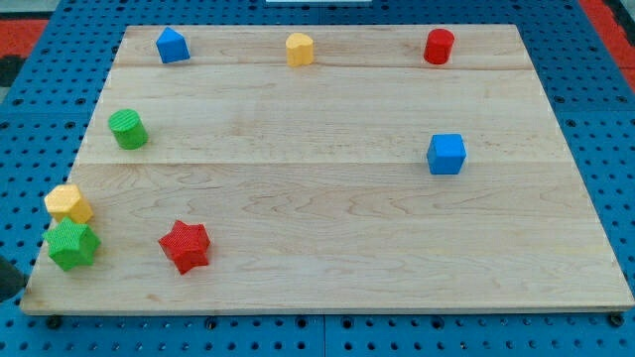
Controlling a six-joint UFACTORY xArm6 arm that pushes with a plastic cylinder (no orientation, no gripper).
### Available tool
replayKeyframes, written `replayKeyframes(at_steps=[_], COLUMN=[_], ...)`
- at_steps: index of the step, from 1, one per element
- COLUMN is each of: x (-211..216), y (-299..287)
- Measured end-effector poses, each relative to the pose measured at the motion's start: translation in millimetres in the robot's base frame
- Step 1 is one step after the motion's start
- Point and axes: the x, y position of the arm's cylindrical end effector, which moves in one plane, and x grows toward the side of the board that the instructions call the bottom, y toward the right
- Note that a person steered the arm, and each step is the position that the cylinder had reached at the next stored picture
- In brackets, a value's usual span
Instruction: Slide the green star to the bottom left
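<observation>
Wooden board [327, 198], green star [71, 245] bottom left — no clear long axis, tip unseen.

My tip out of view.

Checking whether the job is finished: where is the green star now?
The green star sits at the board's bottom-left corner, touching the yellow block above it, with the red star to its right.

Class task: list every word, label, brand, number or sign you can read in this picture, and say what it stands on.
None: no readable text anywhere.
The wooden board shows only grain.
The blocks, such as the green star, red star and blue cube, carry no marks.
The blue pegboard has only holes.
My tip does not show.
</observation>
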Motion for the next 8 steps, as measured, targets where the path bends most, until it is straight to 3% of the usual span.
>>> replayKeyframes(at_steps=[1, 2, 4, 6, 8], x=[-23, -72, -78, -62, -94], y=[0, 24, 131, 46, -1])
